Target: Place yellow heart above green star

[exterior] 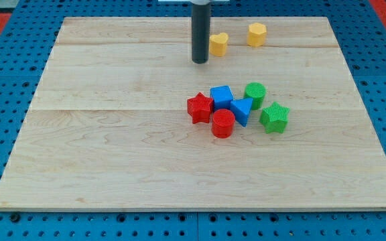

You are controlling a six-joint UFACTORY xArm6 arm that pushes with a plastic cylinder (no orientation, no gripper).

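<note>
The yellow heart (218, 44) lies near the view's top, just right of my tip (200, 62). The rod stands close to its left side; contact cannot be told. The green star (274, 117) lies lower right of centre, well below the heart and to its right. My tip is far up and left of the star.
A yellow hexagon block (257, 34) sits right of the heart. A cluster lies left of the star: green cylinder (254, 94), blue triangle (242, 110), blue cube (222, 98), red star (199, 108), red cylinder (223, 124). The wooden board (99, 147) has edges all around.
</note>
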